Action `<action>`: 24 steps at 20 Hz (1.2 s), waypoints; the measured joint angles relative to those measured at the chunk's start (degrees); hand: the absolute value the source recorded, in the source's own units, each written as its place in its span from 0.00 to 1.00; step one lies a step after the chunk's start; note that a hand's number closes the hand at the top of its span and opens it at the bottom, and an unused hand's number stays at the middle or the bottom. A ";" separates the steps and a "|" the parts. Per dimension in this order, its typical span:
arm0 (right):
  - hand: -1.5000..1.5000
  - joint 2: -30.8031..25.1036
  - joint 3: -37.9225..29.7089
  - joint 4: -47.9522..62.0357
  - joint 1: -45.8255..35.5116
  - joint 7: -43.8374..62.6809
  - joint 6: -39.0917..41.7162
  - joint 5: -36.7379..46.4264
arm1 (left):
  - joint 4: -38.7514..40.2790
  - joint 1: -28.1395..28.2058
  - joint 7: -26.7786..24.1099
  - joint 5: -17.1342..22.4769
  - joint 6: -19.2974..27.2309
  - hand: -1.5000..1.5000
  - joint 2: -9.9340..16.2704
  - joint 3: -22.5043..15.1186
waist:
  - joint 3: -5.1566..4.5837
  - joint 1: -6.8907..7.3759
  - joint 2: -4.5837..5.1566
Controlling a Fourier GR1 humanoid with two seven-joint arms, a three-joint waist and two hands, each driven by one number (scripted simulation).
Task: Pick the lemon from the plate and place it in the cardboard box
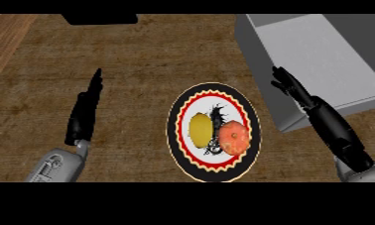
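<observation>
Both of my grey forearms come in from the lower edge, over a brown wood-grain counter (139,60).

My left hand (84,110) has straight, extended fingers and holds nothing, well left of the round black plate with its red and yellow zigzag ring (212,169). My right hand (293,87) is open too, fingers relaxed and empty, over the near left wall of the grey open-topped box (315,50). On the plate the yellow oval lemon (201,129) lies just left of a round orange fruit (234,137), with a black scribbled pattern between them. The box is cut off at the right edge. A black block (99,19) at the top is too cropped to make out. A strip of lighter wood (15,30) shows at the far left.
</observation>
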 measured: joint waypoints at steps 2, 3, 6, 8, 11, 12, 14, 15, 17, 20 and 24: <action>0.00 0.56 -1.66 -3.20 0.02 1.36 -1.99 -0.08 | -1.29 -0.22 -1.21 -0.43 -1.49 0.50 0.88 -0.12 | -0.70 -0.05 0.07; 0.00 1.06 -2.75 -4.90 -0.45 2.59 -3.69 -0.13 | -2.62 -0.92 -1.71 -0.61 -2.60 0.50 1.89 -0.17 | -0.87 -0.20 0.05; 0.00 2.34 -7.13 -9.82 -2.94 6.56 -9.63 -0.04 | -5.84 -2.95 -5.15 -0.85 -6.98 0.50 5.11 -0.32 | -1.29 -1.04 -0.28; 0.00 -0.72 -7.90 -11.29 -2.60 11.17 -12.03 4.72 | -7.80 -3.28 -6.96 -0.39 -9.71 0.50 6.25 -0.81 | -1.58 -1.56 -0.41; 0.00 -1.16 -7.21 -16.22 -0.87 17.54 -16.24 10.70 | -10.15 -3.15 -9.43 1.32 -14.52 0.50 8.31 -0.18 | -1.56 -1.03 0.05; 0.00 -1.26 -6.58 -17.60 0.04 18.32 -16.92 12.84 | -10.36 -2.63 -10.82 1.80 -16.09 0.50 8.81 0.15 | -1.54 -0.80 0.19; 0.00 -1.87 -4.49 -20.12 1.40 19.37 -17.55 17.76 | -10.70 -3.05 -11.80 2.37 -18.24 0.50 9.58 0.91 | -1.51 -0.48 0.41; 0.00 -2.31 -3.30 -20.60 1.64 19.29 -17.37 20.08 | -10.48 -3.09 -12.56 2.58 -19.09 0.50 9.71 1.25 | -1.50 -0.31 0.51; 0.00 -3.27 -0.80 -22.56 1.85 20.59 -16.40 24.42 | -10.16 -3.09 -13.57 2.57 -20.39 0.50 9.89 1.64 | -1.48 -0.10 0.65; 0.00 -5.16 2.35 -25.97 1.19 24.75 -13.12 29.74 | -10.44 -2.93 -13.92 2.44 -21.27 0.50 9.60 1.96 | -1.49 0.19 0.72; 0.00 -6.88 7.30 -27.11 -2.72 33.45 -5.28 33.88 | -10.58 -2.67 -14.72 2.20 -22.33 0.50 9.52 2.22 | -1.56 0.78 0.84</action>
